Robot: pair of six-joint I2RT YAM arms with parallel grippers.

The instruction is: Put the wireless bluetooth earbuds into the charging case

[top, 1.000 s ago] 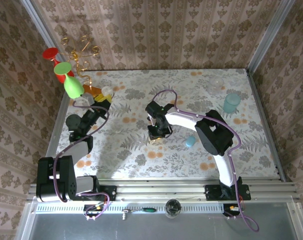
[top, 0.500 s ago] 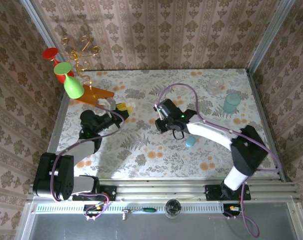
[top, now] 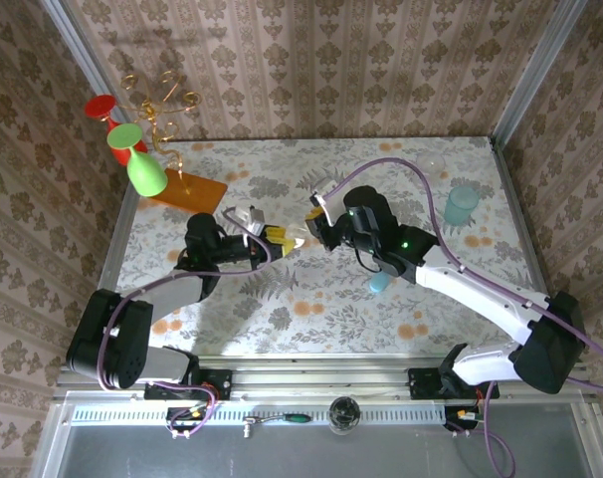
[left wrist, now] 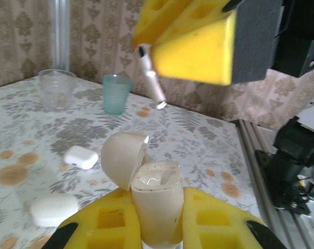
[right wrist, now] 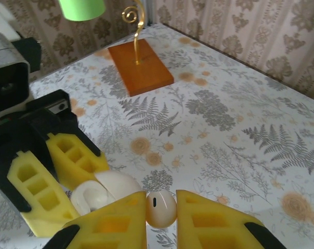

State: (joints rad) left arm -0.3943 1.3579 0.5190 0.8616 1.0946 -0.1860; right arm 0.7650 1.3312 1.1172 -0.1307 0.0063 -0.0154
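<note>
Halfway-ish; left gripper (left wrist: pixel 156 228) clamps the open case (left wrist: pixel 154 197) upright; right gripper (right wrist: pixel 161 218) pinches one earbud (left wrist: pixel 152 80) above it; none looks seated yet.

You have the small glossy white rounded plastic charging case (left wrist: pixel 156 205) standing upright in the left claw (left wrist: pixel 157 228), its hinged lid swung open to one side. One whitish stemmed earbud (left wrist: pixel 151 78) hangs tilted above it, pinched in the right claw (right wrist: pixel 161 218) and not touching the case.
</note>
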